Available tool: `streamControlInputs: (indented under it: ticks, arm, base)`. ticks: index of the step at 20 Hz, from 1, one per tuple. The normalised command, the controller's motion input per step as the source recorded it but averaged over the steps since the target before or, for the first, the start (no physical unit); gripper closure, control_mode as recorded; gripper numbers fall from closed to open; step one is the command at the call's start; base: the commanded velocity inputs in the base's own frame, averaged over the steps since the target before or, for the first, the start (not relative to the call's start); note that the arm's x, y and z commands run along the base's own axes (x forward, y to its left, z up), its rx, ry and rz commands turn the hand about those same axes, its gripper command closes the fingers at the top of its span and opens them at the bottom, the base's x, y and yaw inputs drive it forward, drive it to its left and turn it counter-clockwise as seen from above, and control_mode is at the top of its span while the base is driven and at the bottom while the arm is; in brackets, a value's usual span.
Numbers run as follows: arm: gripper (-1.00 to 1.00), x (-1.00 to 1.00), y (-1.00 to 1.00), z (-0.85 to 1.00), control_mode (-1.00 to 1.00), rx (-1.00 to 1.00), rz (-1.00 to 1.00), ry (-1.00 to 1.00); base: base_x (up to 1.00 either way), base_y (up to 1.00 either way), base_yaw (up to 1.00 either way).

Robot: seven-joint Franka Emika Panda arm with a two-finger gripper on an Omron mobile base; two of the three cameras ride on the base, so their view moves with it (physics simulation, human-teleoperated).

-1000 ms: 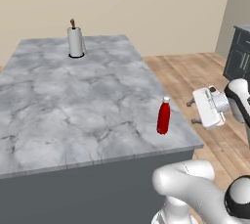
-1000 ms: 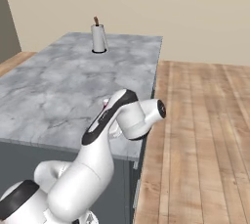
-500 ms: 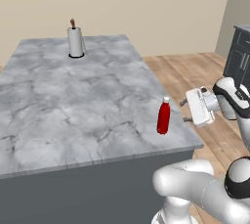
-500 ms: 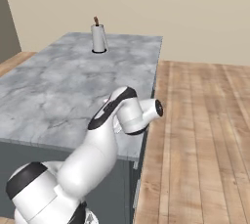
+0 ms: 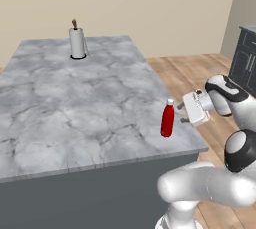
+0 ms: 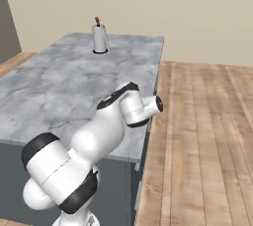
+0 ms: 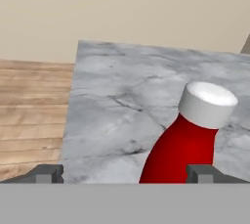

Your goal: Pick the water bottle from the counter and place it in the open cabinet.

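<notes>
Red and glossy, slim water bottle (image 5: 168, 119) standing upright at lower right of the grey-white marble counter (image 5: 75, 98), needing centring between parted fingers of white gripper (image 5: 183, 113) just beside it before closing.

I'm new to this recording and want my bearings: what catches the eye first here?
The red water bottle stands upright near the right edge of the marble counter, its white cap looming close in the hand view. The gripper sits level with it just off that edge, fingers open toward the bottle. A white paper-towel roll stands at the counter's far end.
</notes>
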Motion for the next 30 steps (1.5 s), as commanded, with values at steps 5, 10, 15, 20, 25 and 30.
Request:
streamControlInputs:
  ticks: [5,10,15,20,25,30]
  arm:
    - [-1.0,0.39,-0.01,-0.31,-1.0,0.02,0.0,0.09]
    - [-1.0,0.28,-0.14,-0.25,-1.0,0.05,0.0,0.0]
    - [-1.0,0.22,-0.06,-0.26,-1.0,0.05,0.0,0.0]
    - [-1.0,0.2,0.0,-0.22,-1.0,0.03,0.0,0.0]
    - [-1.0,0.01,0.02,-0.1,-1.0,0.04,0.0,0.0]
    - [-1.0,-0.09,0.04,-0.01,-1.0,0.05,0.0,0.0]
  base:
    - [0.0,0.0,0.0]
    - [0.0,0.0,0.0]
    - [0.0,0.0,0.0]
    - [0.0,0.0,0.0]
    - [0.0,0.0,0.0]
    - [0.0,0.0,0.0]
